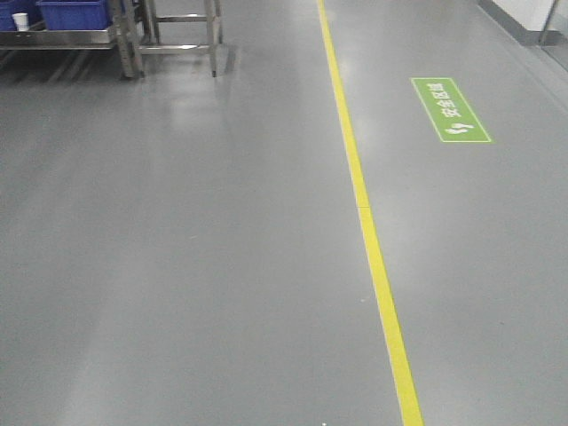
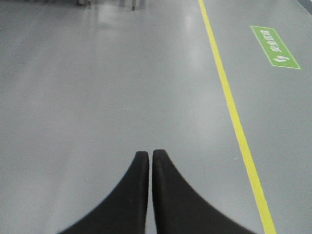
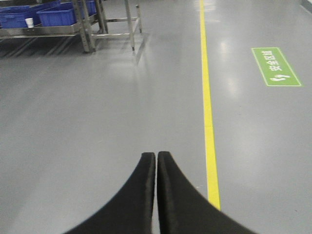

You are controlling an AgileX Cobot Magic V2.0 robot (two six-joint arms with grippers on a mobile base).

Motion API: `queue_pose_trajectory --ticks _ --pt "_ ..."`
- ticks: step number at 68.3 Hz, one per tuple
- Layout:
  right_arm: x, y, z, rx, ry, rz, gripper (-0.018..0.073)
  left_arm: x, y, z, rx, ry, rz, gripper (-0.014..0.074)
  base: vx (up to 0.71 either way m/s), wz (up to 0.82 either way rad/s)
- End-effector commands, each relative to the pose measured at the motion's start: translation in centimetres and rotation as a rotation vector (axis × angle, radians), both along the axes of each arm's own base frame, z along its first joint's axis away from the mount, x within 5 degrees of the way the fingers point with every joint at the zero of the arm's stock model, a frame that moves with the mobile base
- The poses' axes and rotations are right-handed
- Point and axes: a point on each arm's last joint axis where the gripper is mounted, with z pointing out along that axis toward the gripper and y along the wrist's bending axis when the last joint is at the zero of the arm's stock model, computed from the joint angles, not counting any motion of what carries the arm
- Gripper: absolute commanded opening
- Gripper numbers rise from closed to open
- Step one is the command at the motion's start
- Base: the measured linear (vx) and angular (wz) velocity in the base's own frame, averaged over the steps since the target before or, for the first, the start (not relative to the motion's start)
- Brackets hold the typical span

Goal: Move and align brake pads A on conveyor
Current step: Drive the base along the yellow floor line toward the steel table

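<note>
The brake pads A and the conveyor are out of view in all three frames. My left gripper [image 2: 150, 153] is shut, its two black fingers pressed together with nothing between them, hanging over bare grey floor. In the right wrist view my right gripper [image 3: 156, 154] is likewise shut and holds nothing, above the same floor just left of a yellow line. Neither gripper shows in the front-facing view.
A yellow floor line [image 1: 368, 231] runs from far to near on the right. A green floor sign [image 1: 450, 109] lies beyond it. At the far left stands a steel rack [image 1: 133, 40] carrying blue bins [image 1: 71, 13] and a white cup [image 1: 20, 21].
</note>
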Motion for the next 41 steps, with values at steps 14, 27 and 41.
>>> queue_pose_trajectory --ticks 14,27,41 --pt "0.22 -0.15 1.4 -0.007 -0.086 -0.013 -0.001 0.23 -0.22 1.3 -0.004 -0.08 -0.026 -0.0006 0.12 -0.25" --pt "0.22 -0.15 1.4 -0.007 -0.086 -0.013 -0.001 0.23 -0.22 1.3 -0.004 -0.08 -0.026 -0.0006 0.19 -0.19" --pt "0.22 -0.15 1.4 -0.007 -0.086 -0.013 -0.001 0.23 -0.22 1.3 -0.004 -0.08 -0.026 -0.0006 0.28 -0.05"
